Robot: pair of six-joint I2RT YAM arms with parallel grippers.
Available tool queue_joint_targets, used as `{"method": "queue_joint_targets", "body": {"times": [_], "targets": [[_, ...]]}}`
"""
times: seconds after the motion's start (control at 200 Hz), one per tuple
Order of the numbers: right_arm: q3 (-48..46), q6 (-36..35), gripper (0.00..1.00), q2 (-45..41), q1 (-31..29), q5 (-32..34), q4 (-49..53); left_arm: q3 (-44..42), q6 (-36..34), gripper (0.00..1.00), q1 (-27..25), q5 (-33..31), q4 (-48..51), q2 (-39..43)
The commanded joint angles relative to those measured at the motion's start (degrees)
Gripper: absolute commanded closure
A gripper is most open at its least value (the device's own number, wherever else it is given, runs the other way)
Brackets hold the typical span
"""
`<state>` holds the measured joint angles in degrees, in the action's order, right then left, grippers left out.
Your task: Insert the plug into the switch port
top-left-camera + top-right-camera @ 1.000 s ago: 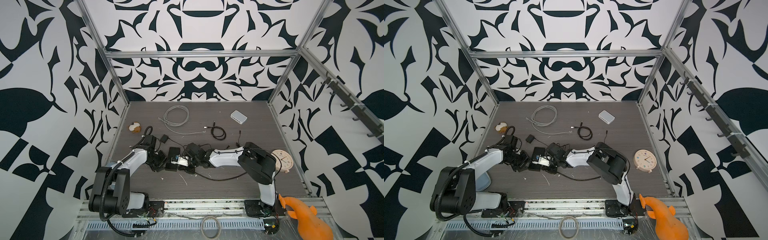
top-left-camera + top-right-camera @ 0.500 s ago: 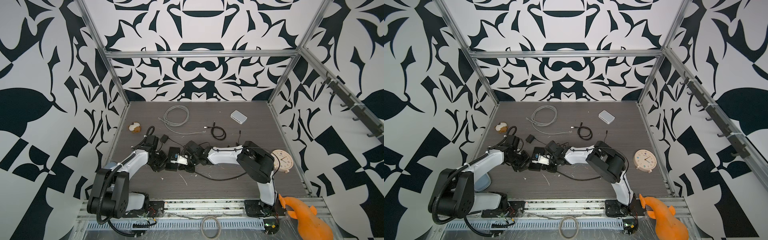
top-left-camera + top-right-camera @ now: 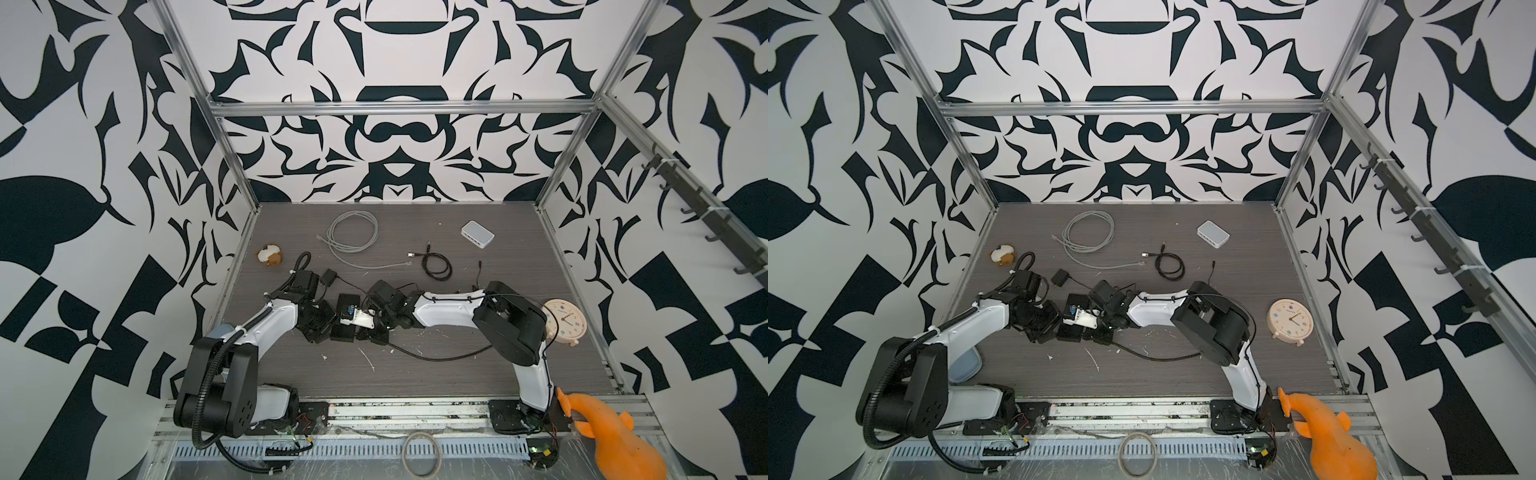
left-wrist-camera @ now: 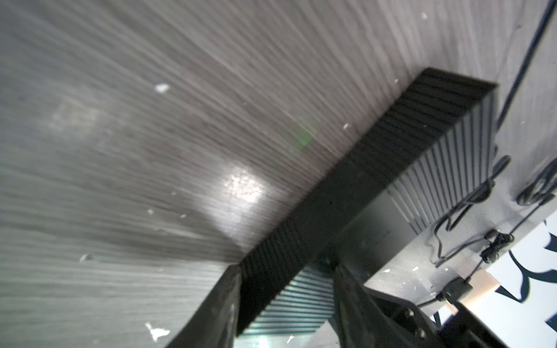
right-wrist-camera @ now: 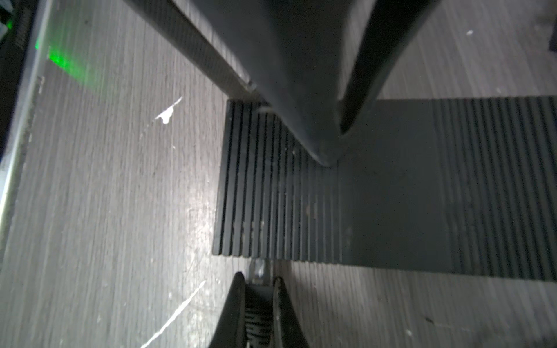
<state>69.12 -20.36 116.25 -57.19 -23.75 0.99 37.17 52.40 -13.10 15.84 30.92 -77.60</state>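
**Grey table, plug nose at the switch side, seating not confirmed**

Top views: a wood-grain table [image 3: 415, 374] sits inside patterned walls. The black ribbed switch [image 3: 348, 300] lies left of centre, nearer the left edge than the right. The left gripper [image 3: 322, 323] is at its left end and the right gripper [image 3: 372, 330] at its right side, both low. The plug is hidden here. A black cable [image 3: 436, 358] loops toward the front edge.

Left wrist: the fingers [image 4: 223, 304] straddle one end of the switch [image 4: 316, 217], one per side and touching it. I cannot tell whether they squeeze or just bracket it.

Right wrist: the right gripper [image 5: 259, 277] is clamped on the plug [image 5: 258, 316] by its ribbed boot. The clear head meets the switch's long side near a corner. The port itself isn't visible, so I can't tell if it's seated.

Handling, my read:
- **Plug:** it looks light and rigid, and the clear head probably won't take side load. Hold the boot, as now, and push straight in.
- **Cable:** it looks springy and may twist the plug off axis.
- **Switch:** it looks light and likely to slide on the smooth table. Brace it at the end opposite the push, clear of the port side.
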Motion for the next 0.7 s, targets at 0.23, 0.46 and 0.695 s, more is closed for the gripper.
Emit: {"method": "queue_joint_targets", "body": {"times": [0.23, 0.46, 0.695], "targets": [[-9.4, 2.1, 0.73, -8.2, 0.9, -2.6, -12.7, 5.4, -5.6, 0.38, 6.1, -2.2, 10.3, -3.9], [-15.5, 4.0, 0.59, -18.0, 4.7, -2.8, -10.1, 12.9, -12.9, 0.35, 8.8, -3.1, 10.3, -3.9], [-18.9, 14.9, 0.56, -24.4, 12.2, 3.5, -7.6, 14.0, -16.0, 0.32, -1.1, -11.5, 11.5, -0.2]]}}
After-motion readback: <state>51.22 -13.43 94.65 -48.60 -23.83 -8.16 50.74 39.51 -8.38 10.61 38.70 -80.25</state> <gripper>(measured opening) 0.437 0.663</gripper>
